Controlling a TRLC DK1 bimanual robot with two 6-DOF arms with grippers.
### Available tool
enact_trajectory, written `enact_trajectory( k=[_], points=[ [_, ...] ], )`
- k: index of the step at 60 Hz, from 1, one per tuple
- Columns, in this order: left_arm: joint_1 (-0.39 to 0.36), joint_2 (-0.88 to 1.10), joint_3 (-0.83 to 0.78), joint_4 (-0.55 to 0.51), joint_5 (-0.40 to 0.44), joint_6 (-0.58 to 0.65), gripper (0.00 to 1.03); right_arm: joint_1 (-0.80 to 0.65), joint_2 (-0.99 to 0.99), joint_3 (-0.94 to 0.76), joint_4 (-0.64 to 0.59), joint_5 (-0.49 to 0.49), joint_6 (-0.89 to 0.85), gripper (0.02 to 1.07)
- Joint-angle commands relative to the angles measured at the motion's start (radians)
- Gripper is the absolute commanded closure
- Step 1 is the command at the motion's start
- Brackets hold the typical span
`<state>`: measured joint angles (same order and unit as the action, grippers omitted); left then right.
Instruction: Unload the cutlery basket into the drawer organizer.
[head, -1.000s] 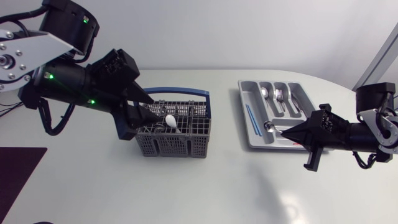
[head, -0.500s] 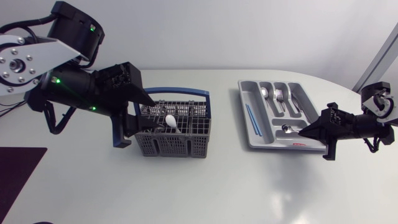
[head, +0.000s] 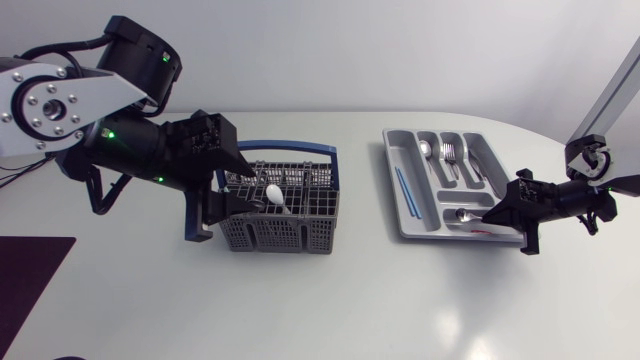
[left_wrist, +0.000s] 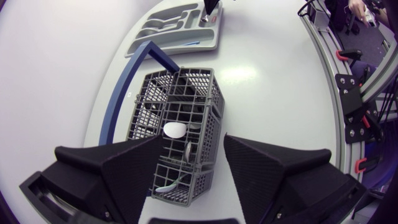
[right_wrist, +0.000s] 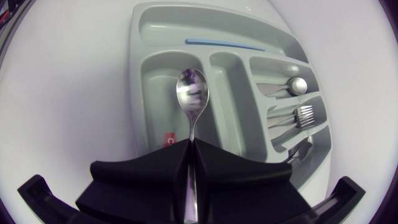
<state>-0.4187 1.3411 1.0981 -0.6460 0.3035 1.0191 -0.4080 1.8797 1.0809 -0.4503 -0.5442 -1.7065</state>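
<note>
Two things have shifted in the last second. Your right gripper has drawn back toward the outer edge of the organizer. It is still clenched on the handle of the spoon, whose bowl sits over the wide cross compartment, so that piece isn't released yet. Your left gripper has swung in over the basket, fingers spread and holding nothing. The white spoon just beneath looks like the next pick.

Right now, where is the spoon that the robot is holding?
On the right in the head view: the spoon has its handle clamped in the right hand, and its bowl is over the wide crosswise compartment of the drawer organizer.
</note>
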Motion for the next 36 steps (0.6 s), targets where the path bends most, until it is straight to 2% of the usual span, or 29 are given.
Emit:
enact_trajectory(
  k=[1,3,8,14,22,29,36],
  points=[
    [-0.011,0.018,-0.018,0.002,-0.003,0.044,0.34,0.001,0.027,0.013,-0.004,0.012,-0.033,0.89],
    [-0.011,0.018,-0.021,0.003,-0.003,0.052,0.34,0.001,0.025,0.011,0.005,0.010,-0.024,0.79],
    [-0.014,0.021,-0.026,0.003,-0.003,0.068,0.34,0.003,0.013,0.007,0.013,0.010,0.005,0.45],
    [-0.017,0.018,-0.035,0.003,-0.003,0.105,0.34,0.003,-0.027,-0.016,0.016,0.012,0.033,0.26],
    [-0.015,0.012,-0.055,0.008,-0.032,0.150,0.34,0.012,-0.116,-0.068,0.019,0.007,0.061,0.17],
    [-0.019,0.027,-0.064,0.012,-0.083,0.144,0.34,0.029,-0.221,-0.144,0.036,-0.016,0.097,0.17],
    [-0.035,0.026,-0.104,0.069,-0.129,0.113,0.35,0.051,-0.335,-0.230,0.056,-0.040,0.142,0.14]
  ],
)
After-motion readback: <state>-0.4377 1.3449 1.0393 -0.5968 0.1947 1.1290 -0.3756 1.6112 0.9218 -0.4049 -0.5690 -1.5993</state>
